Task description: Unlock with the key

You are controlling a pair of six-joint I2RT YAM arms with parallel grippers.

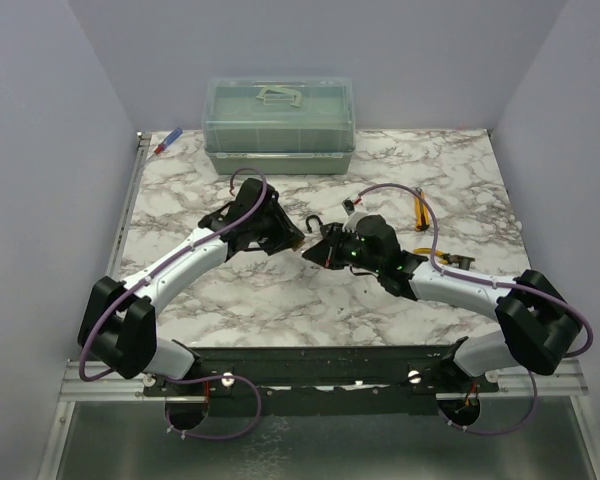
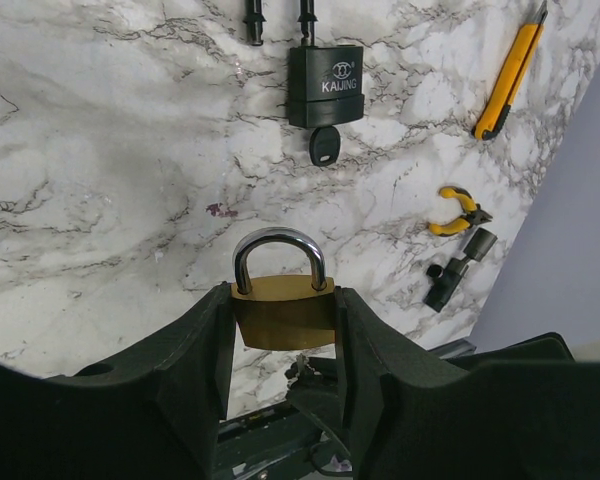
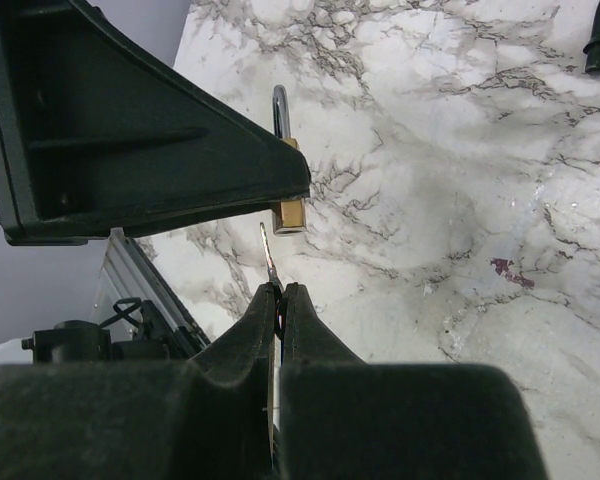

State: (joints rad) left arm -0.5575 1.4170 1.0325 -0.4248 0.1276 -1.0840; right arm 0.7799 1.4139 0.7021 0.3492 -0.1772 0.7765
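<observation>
Over the marble table (image 1: 250,300), my right gripper (image 3: 278,298) is clamping the key (image 3: 267,255), blade pointing just ahead at the brass padlock (image 3: 292,213) clamped in my left gripper (image 2: 283,318).

On the marbled tabletop (image 1: 170,205), a translucent green lidded box (image 1: 280,125) stands at the middle of the far edge, with a red-and-blue pen (image 1: 168,141) by the far left corner. A black padlock (image 2: 325,85) lies near the centre. Toward the right edge lie a yellow utility knife (image 2: 512,72) and yellow-handled pliers (image 2: 458,212).
</observation>
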